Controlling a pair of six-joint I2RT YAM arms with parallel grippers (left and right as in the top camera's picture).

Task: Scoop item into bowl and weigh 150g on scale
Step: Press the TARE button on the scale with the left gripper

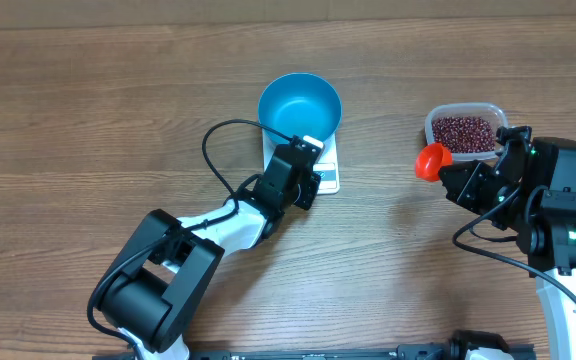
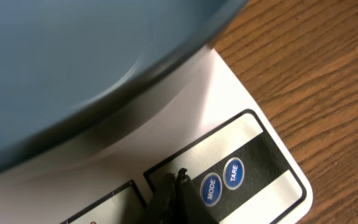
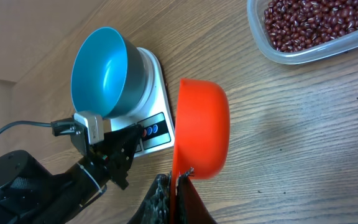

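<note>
The blue bowl (image 1: 299, 105) stands empty on the white scale (image 1: 329, 165). My left gripper (image 1: 315, 180) is shut, and its tips (image 2: 178, 180) rest on the scale's panel (image 2: 253, 155) just left of the MODE button (image 2: 211, 188). The bowl's wall (image 2: 73, 62) fills the upper left of the left wrist view. My right gripper (image 1: 452, 173) is shut on the handle of an empty orange-red scoop (image 1: 433, 160). The scoop (image 3: 201, 127) is tipped on its side above the table. The dark red beans (image 1: 465, 132) lie in a clear tub just behind it.
The clear tub (image 3: 272, 50) sits at the right rear, beside my right arm. A TARE button (image 2: 233, 173) sits right of MODE. The left arm (image 3: 73, 180) and its black cable (image 1: 218, 150) stretch across the table's middle towards the scale (image 3: 157, 81).
</note>
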